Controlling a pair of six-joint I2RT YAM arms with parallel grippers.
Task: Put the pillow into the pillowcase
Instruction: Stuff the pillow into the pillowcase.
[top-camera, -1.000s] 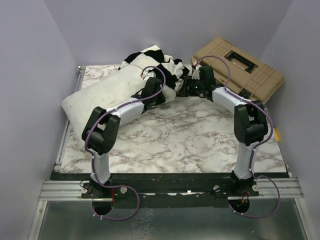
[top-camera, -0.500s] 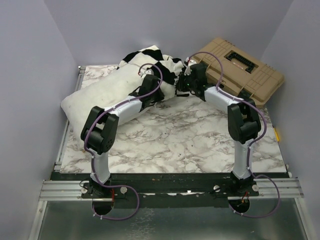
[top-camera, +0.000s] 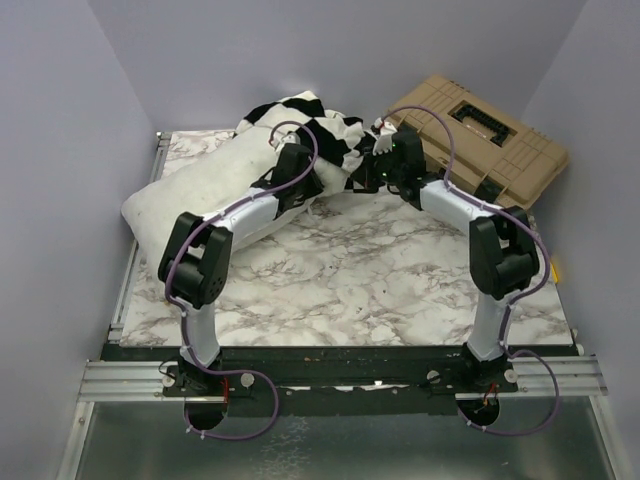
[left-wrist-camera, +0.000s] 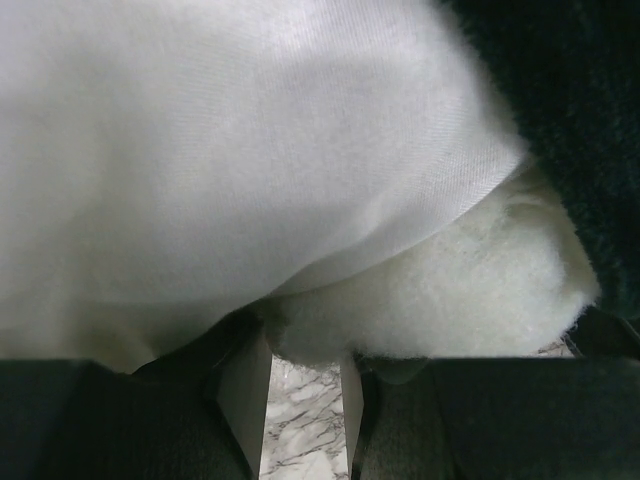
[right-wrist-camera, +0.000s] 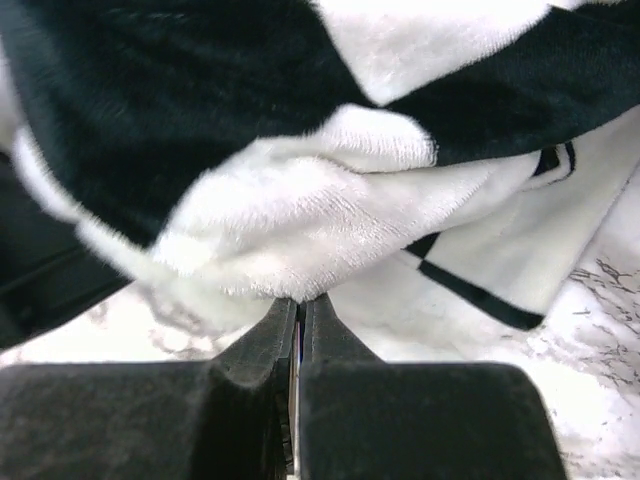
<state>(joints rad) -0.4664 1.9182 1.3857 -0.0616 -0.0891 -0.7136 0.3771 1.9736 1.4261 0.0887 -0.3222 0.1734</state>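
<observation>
So far, only one end of the large white puffy pillow (top-camera: 200, 190) sits inside the limp black-and-white checked fabric pillowcase (top-camera: 322, 122), at the rear of the marble table (top-camera: 400, 290); most of it lies bare. The right hand (right-wrist-camera: 298, 305) is pinched together at a white fold of the case. The left hand (left-wrist-camera: 300, 345) has its fingers partly apart under the plush rim; whether they grip it I cannot tell.

Tan hard case (top-camera: 478, 135) set askew at far right corner of marble-patterned surface (top-camera: 340, 290), lid closed; metal rails (top-camera: 130, 378) fixed along near edge
</observation>
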